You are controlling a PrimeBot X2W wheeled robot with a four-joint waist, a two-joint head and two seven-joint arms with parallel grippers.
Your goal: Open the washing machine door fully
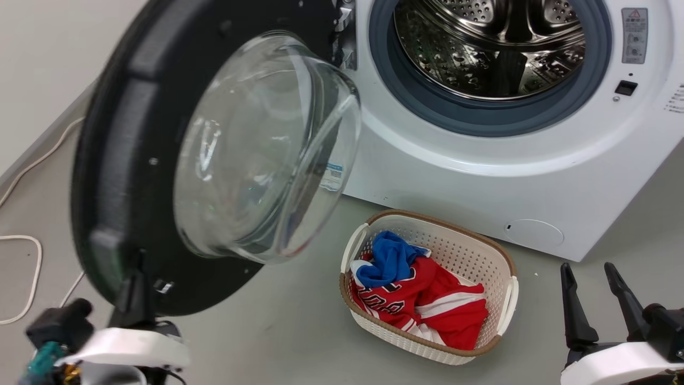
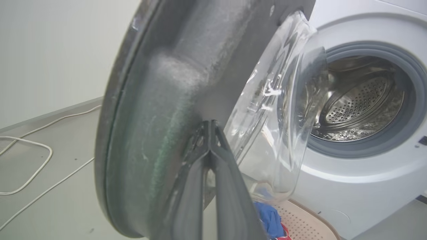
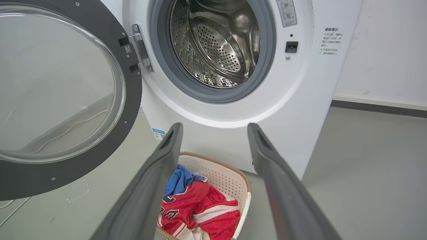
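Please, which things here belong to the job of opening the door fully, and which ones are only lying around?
Belong to the job: washing machine door, swung open; washing machine; left gripper, shut, at the door's black rim.

Only lying around: laundry basket; clothes in it; white cable on the floor; right gripper, open, holding nothing.

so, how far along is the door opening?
Done: door is unlatched and swung well off the drum mouth. In hand: left claw, fingers together, tips at the door's inner rim. Left: probably more swing to reach fully open. Right claw is open, touching nothing.
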